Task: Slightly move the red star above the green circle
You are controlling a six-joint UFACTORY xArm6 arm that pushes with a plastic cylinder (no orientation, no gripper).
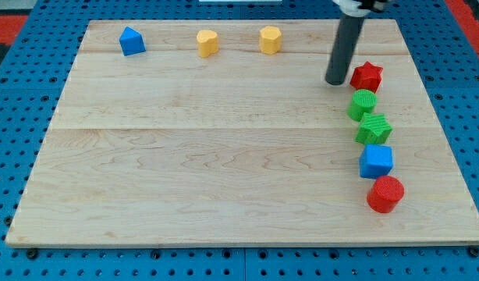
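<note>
The red star (367, 76) lies near the board's right edge. The green circle (362, 104) sits just below it in the view, close to or touching it. My tip (335, 80) rests on the board just left of the red star, with a small gap between them. The dark rod rises from there to the view's top.
A green star (374, 128), a blue cube (376, 161) and a red circle (385, 193) continue the column below the green circle. A blue block (132, 40) and two yellow blocks (207, 43) (271, 39) lie along the top of the wooden board (224, 156).
</note>
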